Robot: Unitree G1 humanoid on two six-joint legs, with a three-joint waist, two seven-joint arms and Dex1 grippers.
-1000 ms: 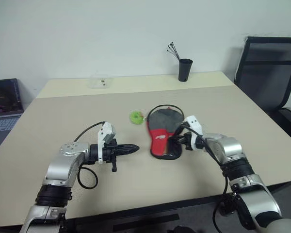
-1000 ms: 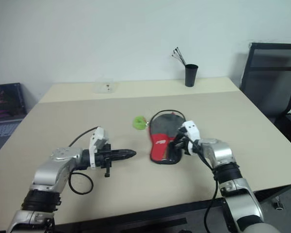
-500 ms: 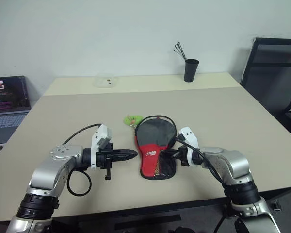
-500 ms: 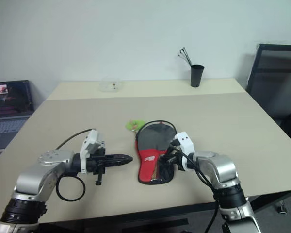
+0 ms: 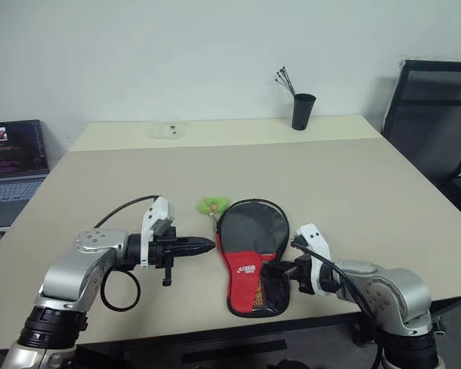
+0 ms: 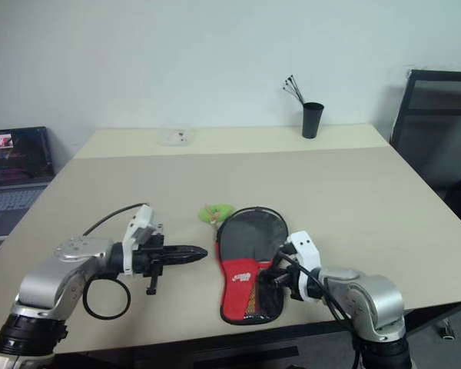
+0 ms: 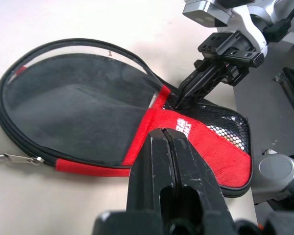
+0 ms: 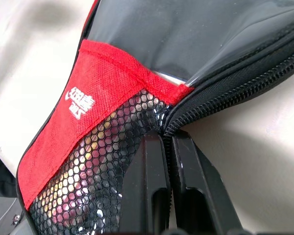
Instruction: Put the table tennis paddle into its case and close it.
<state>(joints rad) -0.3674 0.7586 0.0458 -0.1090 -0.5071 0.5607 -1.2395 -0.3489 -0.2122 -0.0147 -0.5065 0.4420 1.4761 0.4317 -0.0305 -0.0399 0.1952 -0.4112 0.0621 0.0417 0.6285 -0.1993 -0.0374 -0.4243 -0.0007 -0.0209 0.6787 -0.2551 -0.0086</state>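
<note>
Open tabletop [image 5: 353,177] right of and behind case [image 5: 250,238]; green ball [image 5: 212,204] crowds its far-left rim; cup [image 5: 300,111] well apart.

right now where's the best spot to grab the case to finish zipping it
Grip the zip rim of the case where the right tool sits, at the neck where the round black part meets the mesh pocket. The case lies flat with its handle end toward the robot, so come from its right side, low along the table. The rim stands slightly proud there, giving a thin edge to pinch.
</note>
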